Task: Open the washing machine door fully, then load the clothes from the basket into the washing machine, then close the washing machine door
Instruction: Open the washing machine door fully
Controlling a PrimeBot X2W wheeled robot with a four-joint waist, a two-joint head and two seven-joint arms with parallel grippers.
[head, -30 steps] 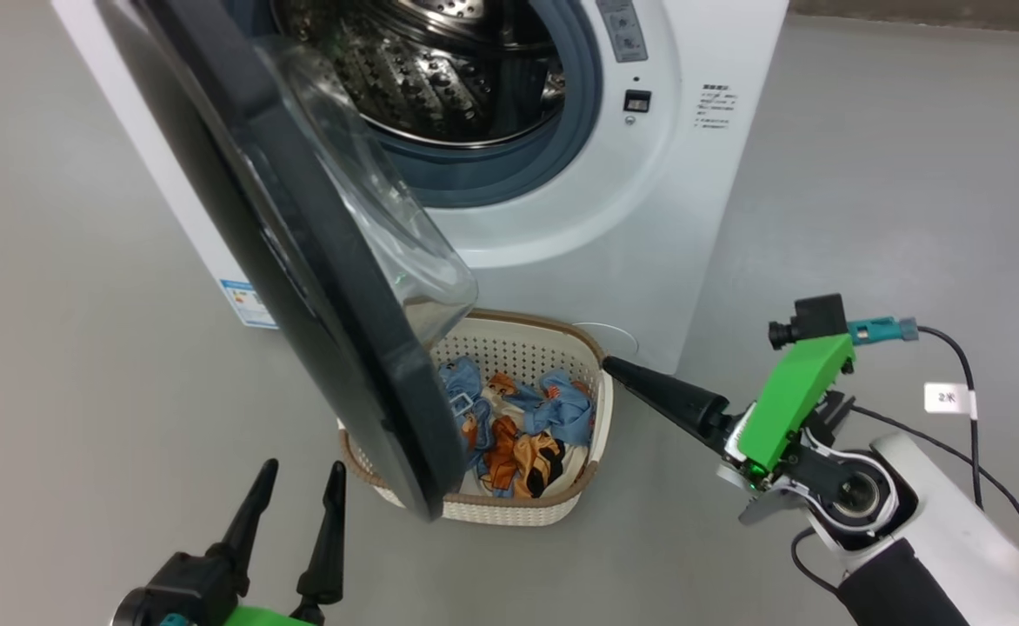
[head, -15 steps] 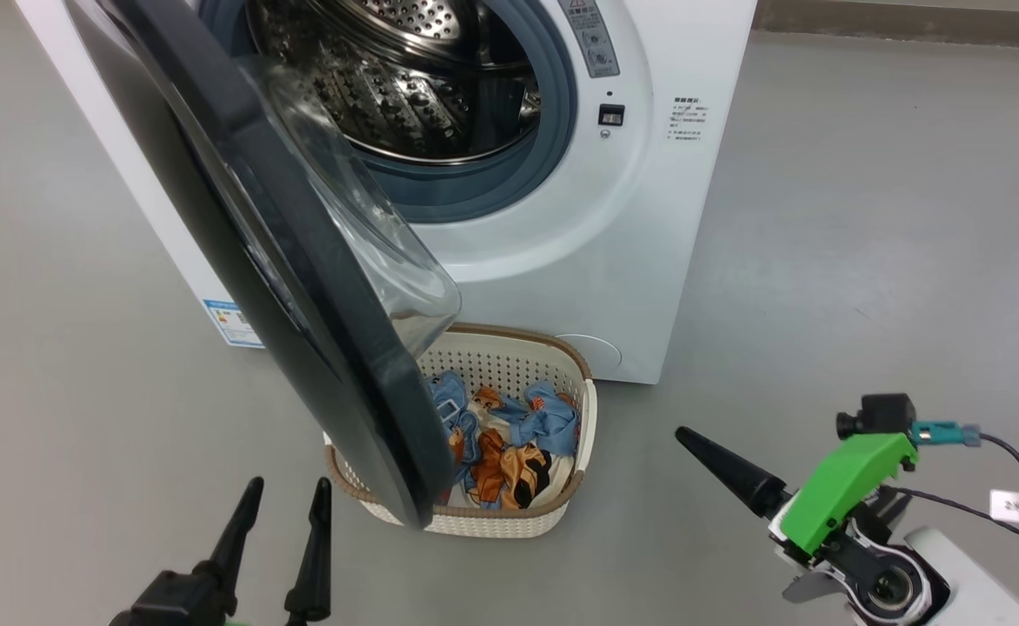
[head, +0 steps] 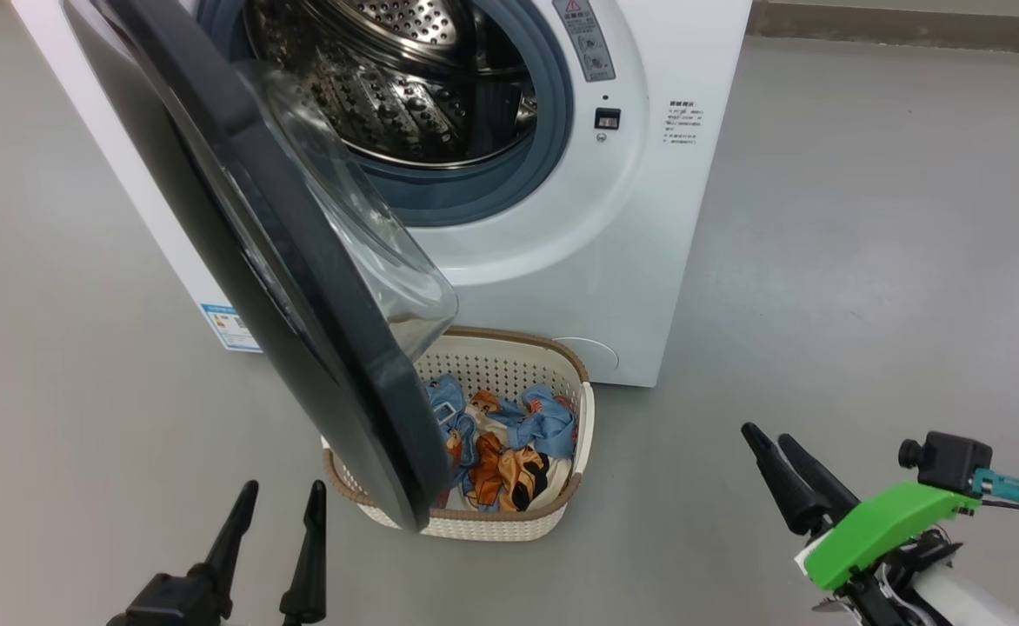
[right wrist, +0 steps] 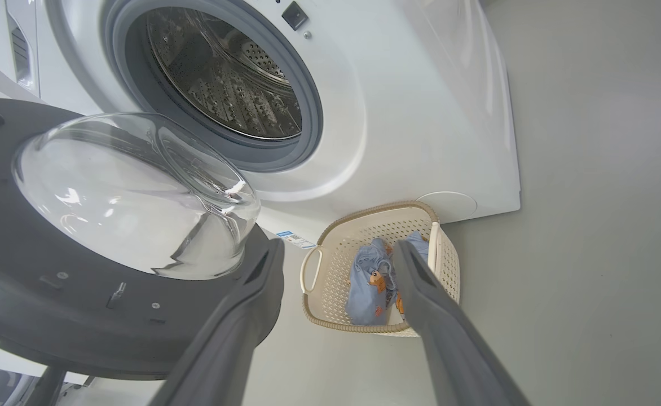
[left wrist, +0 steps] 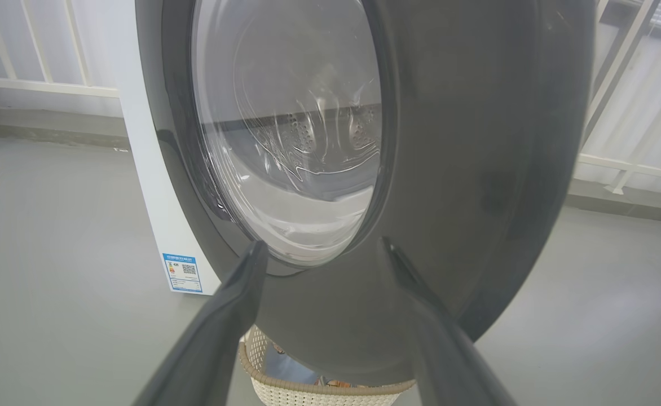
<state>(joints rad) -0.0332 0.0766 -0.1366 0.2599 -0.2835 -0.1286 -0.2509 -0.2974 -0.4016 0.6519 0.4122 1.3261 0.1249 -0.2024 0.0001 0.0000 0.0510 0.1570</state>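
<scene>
**On the grey floor (head: pixel 866 261), a half-swung door (head: pixel 336 348) hangs over the basket (head: pixel 492 522)**

In front of the white washer (head: pixel 614 261), the round black door stands out from its hinge side at the robot's left, swung partly away from the opening. From the head camera it is seen nearly edge-on, slanting from the upper left down to the middle of the view. Its inner face and clear glass bowl (head: pixel 362 235) point right, toward the steel drum (head: pixel 422 87). Its glossy outer face points toward the left gripper (head: pixel 283 491).

The door's lower edge overlaps the left part of the cream basket, which sits on the floor just beside the washer's base. The clothes (head: pixel 509 443) lie heaped inside it, light blue with orange, black and cream pieces. Which way the basket's long axis runs is hard to judge under the door. A blue label (head: pixel 229 326) shows low on the washer's left side.

The left gripper sits at the lower left, its fingers spread and empty, pointing up at the door's outer face and apart from it. The right gripper (head: pixel 767 433) is at the lower right, its fingers also parted and holding nothing. They aim up and left toward the basket from well apart. In the right wrist view the basket and clothes show between the two fingers.
</scene>
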